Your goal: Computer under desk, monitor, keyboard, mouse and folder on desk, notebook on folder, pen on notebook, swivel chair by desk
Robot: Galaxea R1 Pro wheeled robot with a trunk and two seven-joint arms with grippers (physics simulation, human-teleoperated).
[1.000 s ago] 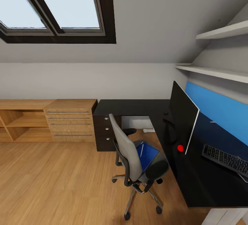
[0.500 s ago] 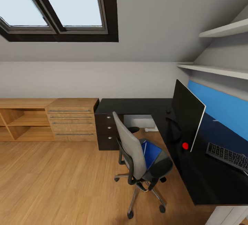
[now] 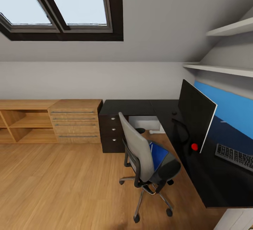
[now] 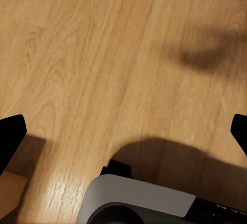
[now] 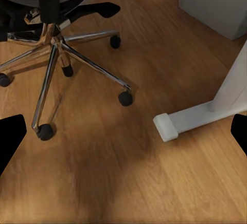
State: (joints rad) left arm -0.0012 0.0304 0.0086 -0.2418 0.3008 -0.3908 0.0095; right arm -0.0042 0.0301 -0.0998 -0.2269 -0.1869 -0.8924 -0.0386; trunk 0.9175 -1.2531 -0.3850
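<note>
Left wrist view first: the left claw (image 4: 123, 131) is spread wide, its two dark fingertips (image 4: 11, 134) sitting at opposite edges of the frame with nothing between them, and below it lies bare wooden floor (image 4: 103, 54) with a grey and black part of the robot's base (image 4: 136, 201) in shadow. Over to the right wrist view, the right claw (image 5: 123, 134) is just as wide apart and empty, looking down on the chrome star base (image 5: 56, 49) of the swivel chair and its black casters, with a white desk foot (image 5: 193, 116) resting on the floor just beside it and a pale box (image 5: 218, 3) farther off, which may be the computer, though I cannot tell. Out to the head view now: the swivel chair (image 3: 146, 161) stands right against the near side of the black L-shaped tabletop (image 3: 207, 184), grey back turned to us, and the blue folder (image 3: 159, 154) lies on its seat with a slim white thing on top, too small to name. On the tabletop the monitor (image 3: 196, 115) stands upright, a small red object (image 3: 194, 147) near its foot, and the keyboard (image 3: 235, 157) lies to its right. A white desk foot sits under the far wing. Left of that, wooden drawers (image 3: 75, 121) and open shelving (image 3: 23, 122) line the far wall under a skylight (image 3: 59, 5).
</note>
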